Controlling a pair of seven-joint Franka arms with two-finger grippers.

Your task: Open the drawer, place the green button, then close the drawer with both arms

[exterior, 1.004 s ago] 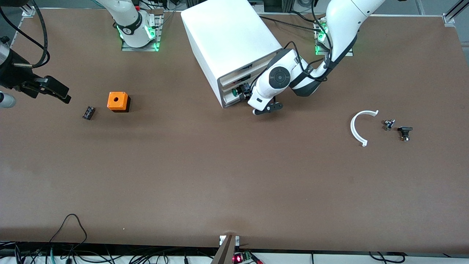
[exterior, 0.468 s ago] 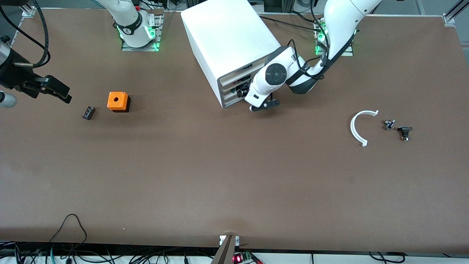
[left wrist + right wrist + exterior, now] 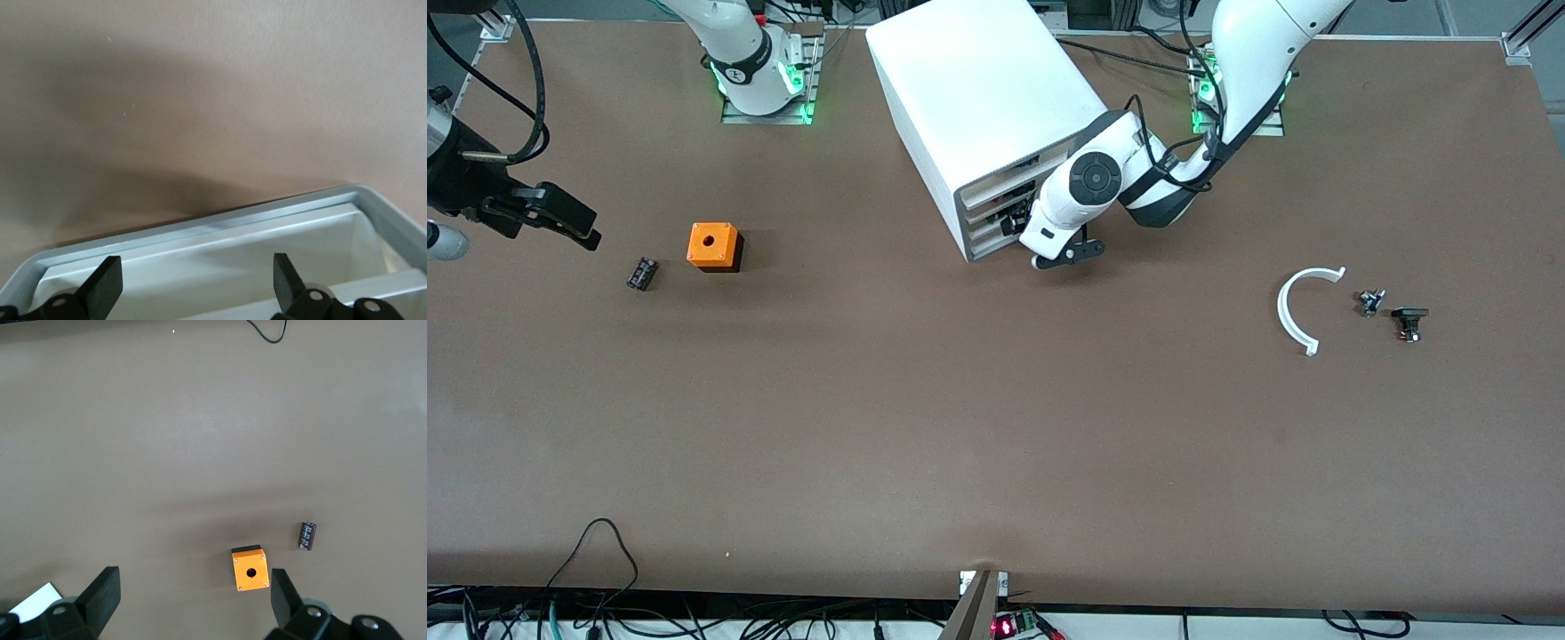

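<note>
The white cabinet (image 3: 983, 98) stands at the robots' side of the table. Its bottom drawer (image 3: 989, 242) sticks out only a little. My left gripper (image 3: 1016, 220) is at the drawer's front, mostly hidden by its own hand. In the left wrist view the gripper (image 3: 195, 267) is open and empty, its fingers spread over the drawer's front rim (image 3: 200, 227). The green button is hidden. My right gripper (image 3: 574, 222) waits open and empty in the air over the right arm's end of the table, as the right wrist view (image 3: 193, 580) also shows.
An orange cube with a hole (image 3: 713, 245) (image 3: 249, 569) and a small black part (image 3: 641, 272) (image 3: 307, 536) lie toward the right arm's end. A white curved piece (image 3: 1294, 307) and two small black parts (image 3: 1371, 302) (image 3: 1409, 320) lie toward the left arm's end.
My left hand has moved toward the cabinet and the bottom drawer has slid inward. The green button, seen in the drawer a second ago, is now out of sight. The right arm has not moved.
</note>
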